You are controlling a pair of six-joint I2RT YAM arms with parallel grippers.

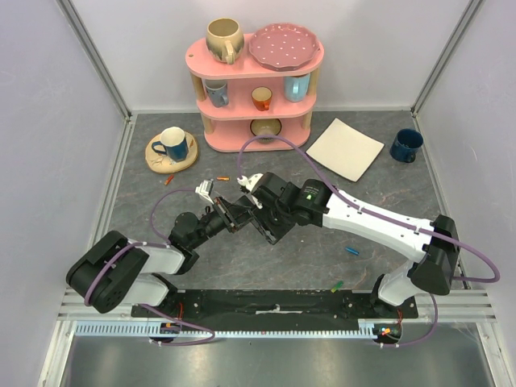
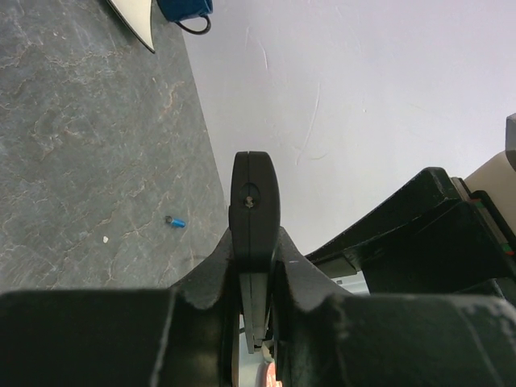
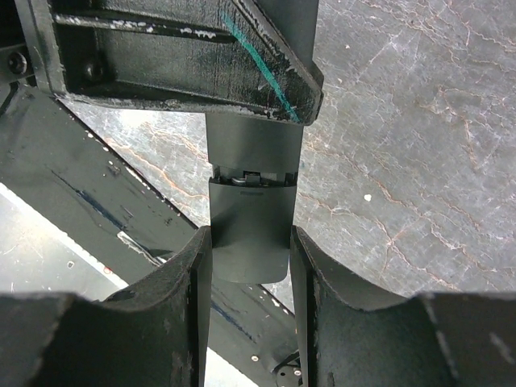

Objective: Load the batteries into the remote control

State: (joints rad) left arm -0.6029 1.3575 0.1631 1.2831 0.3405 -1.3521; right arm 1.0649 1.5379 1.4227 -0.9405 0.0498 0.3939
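Observation:
The black remote control [image 1: 272, 232] is held above the table's middle between both grippers. My left gripper [image 1: 239, 211] is shut on it; in the left wrist view the remote [image 2: 255, 201] stands edge-on between the fingers [image 2: 201, 282]. My right gripper [image 1: 264, 211] is shut on its other end; in the right wrist view the back cover [image 3: 251, 222] sits between the fingers, slid slightly out with a gap at its seam. Batteries lie loose on the table: a blue one [image 1: 352, 250], which also shows in the left wrist view [image 2: 176, 222], a green one [image 1: 337, 285] and an orange one [image 1: 219, 178].
A pink shelf [image 1: 256, 76] with mugs and a plate stands at the back. A blue mug on a wooden coaster [image 1: 172, 145] is back left, with another small battery [image 1: 169, 181] in front of it. A white square plate [image 1: 345, 149] and a dark blue mug [image 1: 405, 145] are back right.

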